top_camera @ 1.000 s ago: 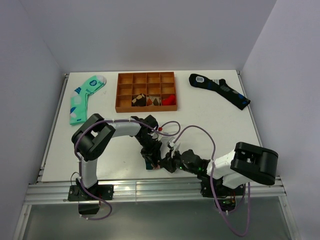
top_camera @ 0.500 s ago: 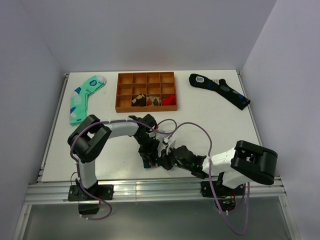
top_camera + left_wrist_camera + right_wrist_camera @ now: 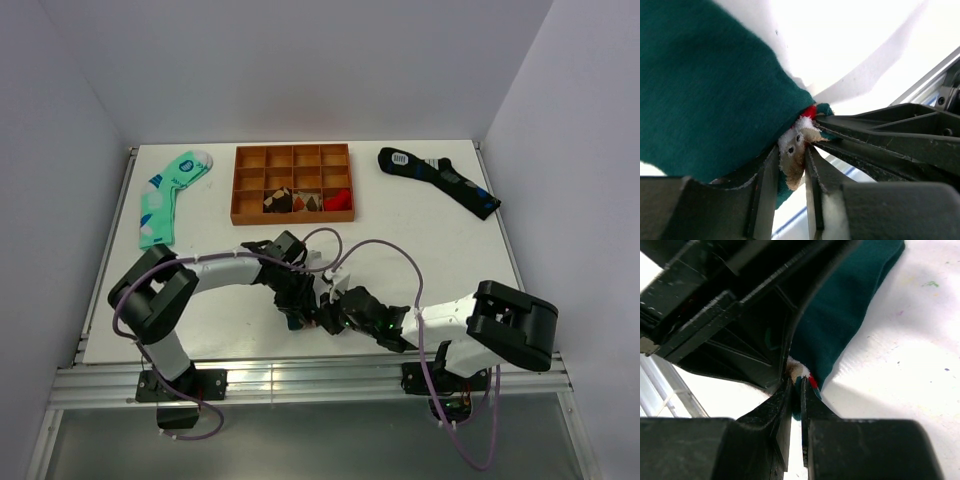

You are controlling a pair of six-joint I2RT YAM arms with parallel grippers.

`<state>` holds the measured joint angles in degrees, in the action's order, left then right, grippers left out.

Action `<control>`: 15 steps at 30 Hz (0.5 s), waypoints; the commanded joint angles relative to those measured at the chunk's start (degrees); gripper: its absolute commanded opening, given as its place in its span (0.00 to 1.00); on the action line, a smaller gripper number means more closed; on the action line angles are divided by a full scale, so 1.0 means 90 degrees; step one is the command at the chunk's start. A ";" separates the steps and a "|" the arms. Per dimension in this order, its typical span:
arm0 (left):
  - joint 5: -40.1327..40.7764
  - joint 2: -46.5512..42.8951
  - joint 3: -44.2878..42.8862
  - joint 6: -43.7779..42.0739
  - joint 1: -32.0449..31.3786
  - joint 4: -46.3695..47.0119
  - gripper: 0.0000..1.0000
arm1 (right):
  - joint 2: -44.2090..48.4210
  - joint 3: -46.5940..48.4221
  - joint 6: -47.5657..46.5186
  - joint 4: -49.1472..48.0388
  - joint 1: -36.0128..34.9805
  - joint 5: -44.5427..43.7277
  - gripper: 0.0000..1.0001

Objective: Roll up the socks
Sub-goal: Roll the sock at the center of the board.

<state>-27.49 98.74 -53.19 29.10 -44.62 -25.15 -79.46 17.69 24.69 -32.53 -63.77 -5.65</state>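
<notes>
From above, the socks [image 3: 296,322] sit at 6 o'clock on the table [image 3: 450,260]. Left wrist: the left gripper [image 3: 791,167] clamps their figured end, cloth trailing toward 10 o'clock. Right wrist: the right gripper [image 3: 796,400] pinches that same edge. The socks look soft, light and floppy, so they are best held there.

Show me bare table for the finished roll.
Largest bare patch: between the black sock and the right arm. Smaller strip: between mint-green sock and tray. Crowded near centre, where left gripper and right gripper pinch the socks.

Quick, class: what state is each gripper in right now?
The left gripper: closed on the teal socks.
The right gripper: closed on the same teal socks.
</notes>
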 commanded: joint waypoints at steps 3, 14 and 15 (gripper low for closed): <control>0.1745 -0.0442 0.0353 0.0301 0.0085 0.1651 0.35 | 0.0020 0.0007 0.0109 0.0607 -0.0112 0.0208 0.08; 0.2936 -0.1799 0.1104 0.0633 -0.0022 0.2354 0.40 | -0.0058 0.0143 0.0138 0.0802 -0.0132 0.0198 0.08; 0.2985 -0.1888 0.1154 0.0634 -0.0042 0.2413 0.41 | -0.0058 0.0153 0.0147 0.0822 -0.0141 0.0188 0.08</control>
<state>-8.40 86.26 -44.12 33.80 -44.82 -9.82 -79.42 18.28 25.54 -31.22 -64.05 -6.31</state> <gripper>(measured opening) 0.402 0.141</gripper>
